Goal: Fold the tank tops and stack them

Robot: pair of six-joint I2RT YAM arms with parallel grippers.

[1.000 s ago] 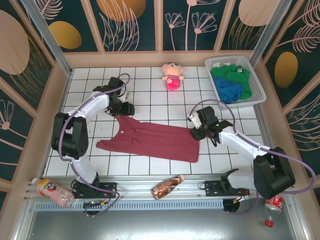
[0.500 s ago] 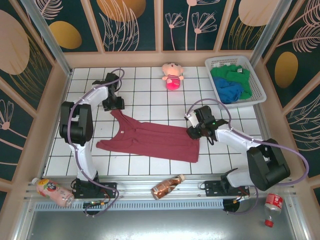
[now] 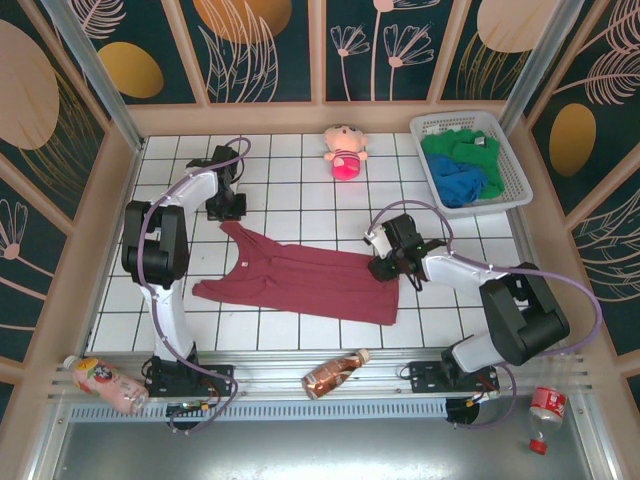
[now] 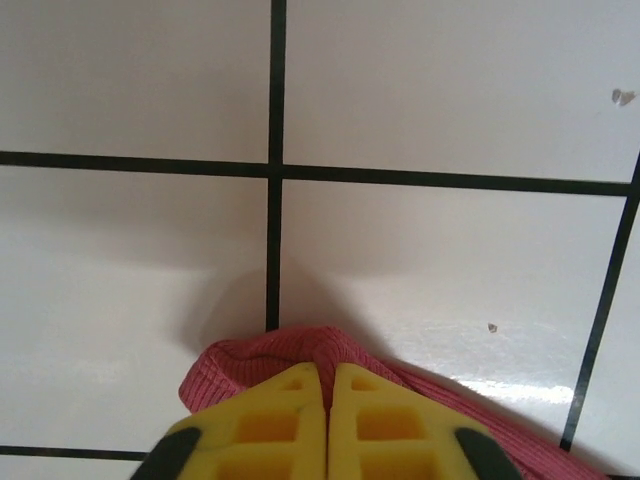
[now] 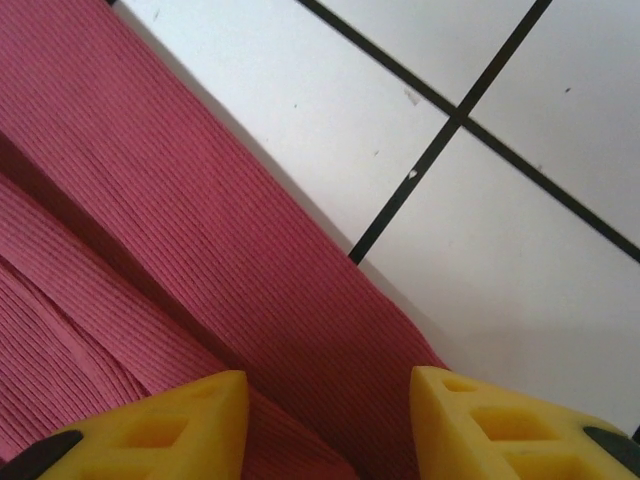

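Tank tops, three total: the maroon top [image 3: 300, 280] lies flat, left gripper [image 4: 327, 385] pinching its strap, right gripper [image 5: 330, 395] spread over its hem. Beyond it, one pink doll [image 3: 345, 150], then blue top [image 3: 458, 183] and green top [image 3: 452, 146] in one basket [image 3: 521, 172].

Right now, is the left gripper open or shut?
Shut: the left gripper has its yellow fingers together, maroon tank top bunched at their tips.

pink plush doll [image 3: 345, 151] lying near the far edge of white tiled tabletop [image 3: 300, 190]; white slatted plastic basket [image 3: 512, 160] in the far right corner. on the near metal rail [image 3: 260, 388], brown plastic bottle [image 3: 335, 372] lying centre, pink-labelled bottle [image 3: 103, 382] at left.
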